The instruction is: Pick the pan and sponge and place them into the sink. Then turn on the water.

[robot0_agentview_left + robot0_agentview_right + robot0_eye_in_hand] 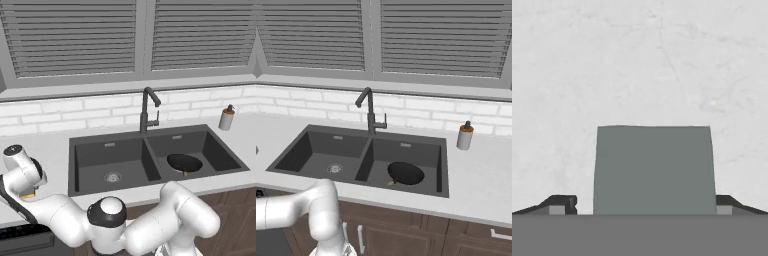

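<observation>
The black pan lies in the right basin of the dark grey sink. The sponge rests on the pale counter left of the sink, its grey-green top facing the hand camera; a sliver of its yellow layer peeks out under the hand. My gripper is down over the sponge and open, with one fingertip on either side. The left fingertip stands a little off the sponge, and the right fingertip is close against it. No water runs from the faucet.
A beige soap dispenser stands on the counter right of the sink. A white tiled backsplash and a shuttered window rise behind the sink. A dark appliance edge sits below the counter at the far left.
</observation>
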